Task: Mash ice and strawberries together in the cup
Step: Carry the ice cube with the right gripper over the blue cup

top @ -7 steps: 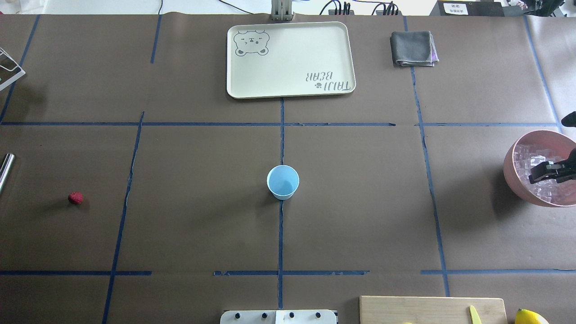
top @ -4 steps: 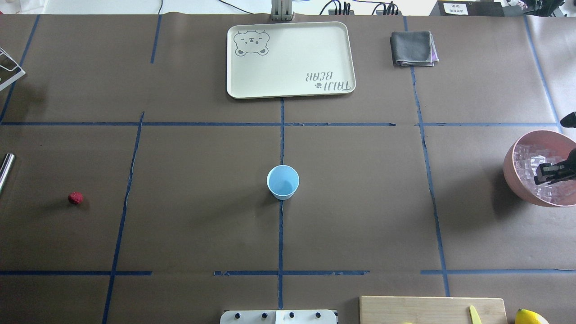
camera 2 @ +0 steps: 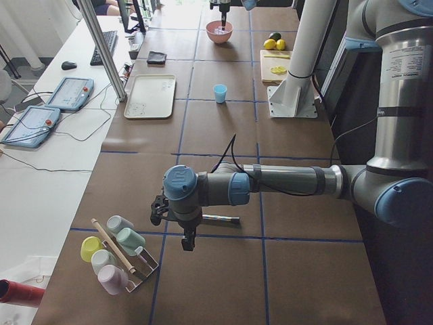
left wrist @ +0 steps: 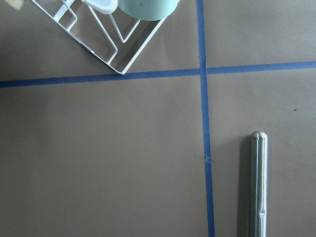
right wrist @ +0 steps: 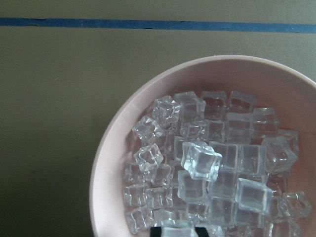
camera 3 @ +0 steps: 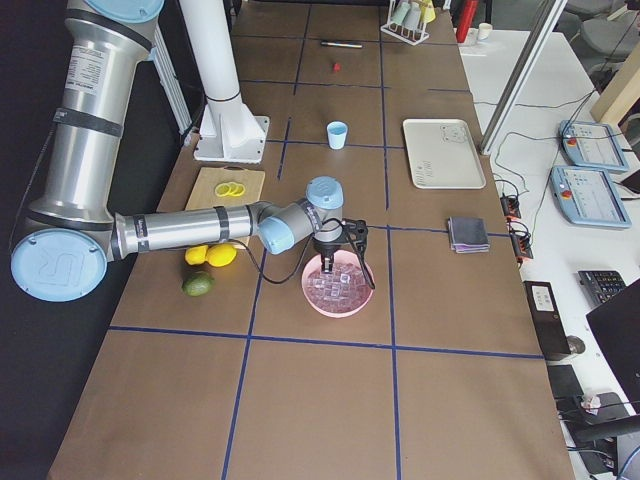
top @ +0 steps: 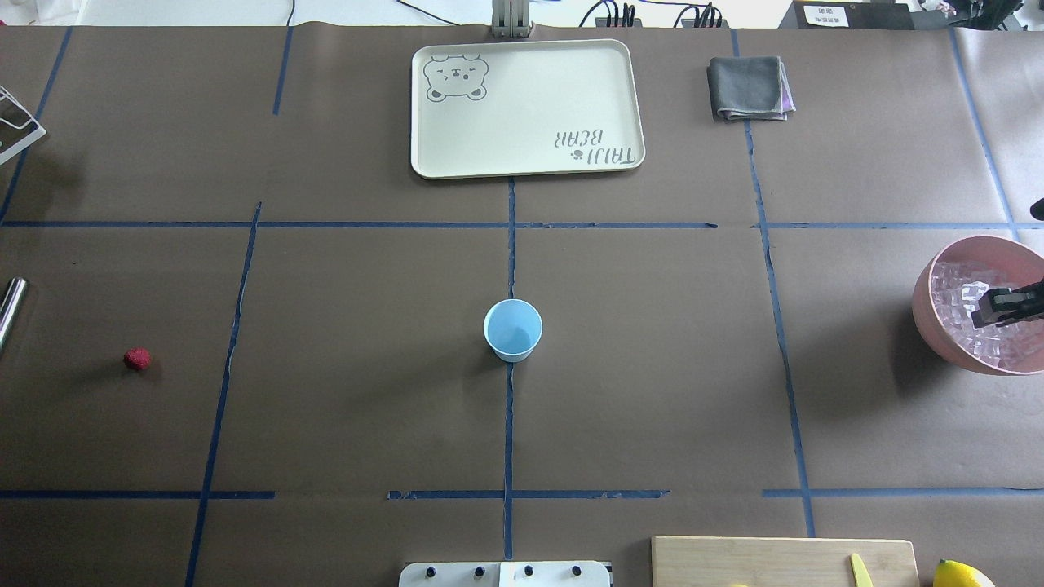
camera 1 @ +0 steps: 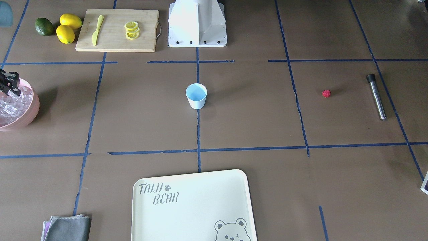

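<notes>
Strawberry, cup and ice sit well apart on the table [top: 367,408].
At far left, the left end effector [camera 2: 187,245] hangs over the table near a steel rod [left wrist: 257,182]; I cannot tell its grip. The strawberry [top: 137,359] lies left and the cup [top: 512,329] stands upright at centre. At right, the ice [right wrist: 200,160] fills a pink bowl [top: 926,318], with the right end effector [top: 981,309] above it, grip unclear.
</notes>
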You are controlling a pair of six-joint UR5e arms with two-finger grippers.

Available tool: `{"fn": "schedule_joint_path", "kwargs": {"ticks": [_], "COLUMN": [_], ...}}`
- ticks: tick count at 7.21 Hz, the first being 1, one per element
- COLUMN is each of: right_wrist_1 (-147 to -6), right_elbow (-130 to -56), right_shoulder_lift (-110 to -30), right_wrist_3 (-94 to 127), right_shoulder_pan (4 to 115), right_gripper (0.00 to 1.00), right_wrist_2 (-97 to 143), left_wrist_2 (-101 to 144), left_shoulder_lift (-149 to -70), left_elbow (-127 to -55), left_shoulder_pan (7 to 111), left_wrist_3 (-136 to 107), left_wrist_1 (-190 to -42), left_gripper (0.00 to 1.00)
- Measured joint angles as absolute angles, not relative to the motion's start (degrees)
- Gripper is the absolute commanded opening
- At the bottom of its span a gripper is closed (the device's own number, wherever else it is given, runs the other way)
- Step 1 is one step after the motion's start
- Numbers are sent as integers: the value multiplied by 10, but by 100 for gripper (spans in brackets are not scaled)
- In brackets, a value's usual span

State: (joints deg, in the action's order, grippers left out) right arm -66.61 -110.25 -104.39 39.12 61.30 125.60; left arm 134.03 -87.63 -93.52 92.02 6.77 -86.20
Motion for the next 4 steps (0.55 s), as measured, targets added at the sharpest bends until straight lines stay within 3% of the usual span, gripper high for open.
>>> {"fn": "schedule_joint_path", "kwargs": {"ticks": [2, 4], "right_wrist_1": [-715, -852], "right_elbow": [-1158, -1192], "right_shoulder_lift": [-1041, -940], "right_wrist_3": [392, 398], "right_shoulder_pan": [630, 627], "right_gripper": [0, 0], "right_wrist_2": [1264, 1265], "left_wrist_2": [1340, 1340], "left_shoulder_lift": [-876, -876], "left_elbow": [-937, -939], "left_shoulder_pan": [920, 920], "left_wrist_3": [67, 67], "left_wrist_1": [-861, -861], "left_gripper": [100, 100]}}
